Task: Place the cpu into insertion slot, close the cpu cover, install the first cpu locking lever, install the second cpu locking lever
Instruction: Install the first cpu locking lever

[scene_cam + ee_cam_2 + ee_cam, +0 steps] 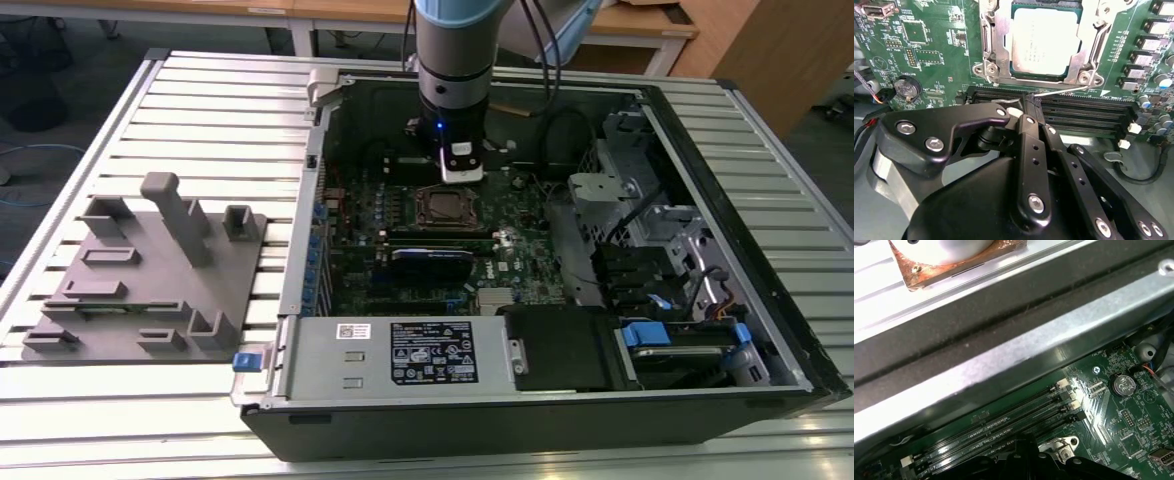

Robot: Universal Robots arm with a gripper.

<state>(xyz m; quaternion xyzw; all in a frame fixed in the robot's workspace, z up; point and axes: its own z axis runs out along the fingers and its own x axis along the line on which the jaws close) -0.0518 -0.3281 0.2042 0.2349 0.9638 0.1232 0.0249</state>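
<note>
A slatted metal desk (pixel 200 110) carries two things. An open black computer case (pixel 534 428) lies on its side from the middle out to the desk's edge on the exterior view's right. A grey moulded fixture block (pixel 147 290) sits just beside it, toward the opposite edge.

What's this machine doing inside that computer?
A robot arm reaches down into an open computer case. The cpu already sits in the green circuit board, with the cpu cover lying down around it. The gripper is right at a thin wire lever along the cover's edge.
</note>
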